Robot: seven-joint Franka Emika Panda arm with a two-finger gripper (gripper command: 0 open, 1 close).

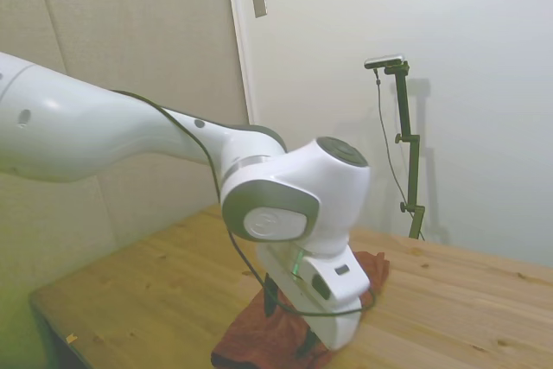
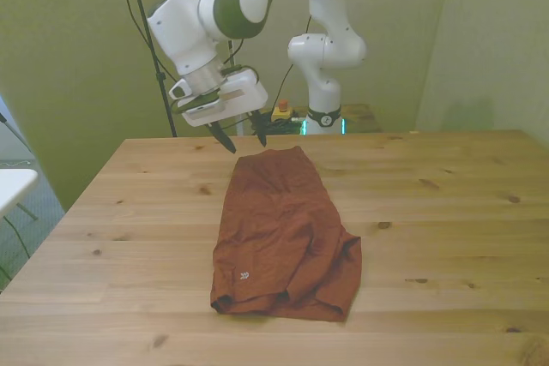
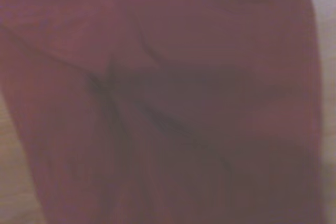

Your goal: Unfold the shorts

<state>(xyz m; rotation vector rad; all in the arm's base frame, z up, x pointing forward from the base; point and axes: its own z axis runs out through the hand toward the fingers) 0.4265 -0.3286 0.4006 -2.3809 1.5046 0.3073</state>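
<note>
The jaws are held parted above the far end of the folded shorts (image 2: 283, 233), apparently so that an edge can be gripped.

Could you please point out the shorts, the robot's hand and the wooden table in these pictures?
shorts (image 2: 283, 229): front view, middle of the folded red fabric.
hand (image 2: 243, 140): front view, midway between its two dark fingertips, which stand apart.
table (image 2: 446, 212): front view, bare wood toward that view's right of the shorts.

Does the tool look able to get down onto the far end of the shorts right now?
Probably yes. The tool hangs open just above the far end of the shorts, apart from the fabric, and nothing else lies on the table around them.
</note>
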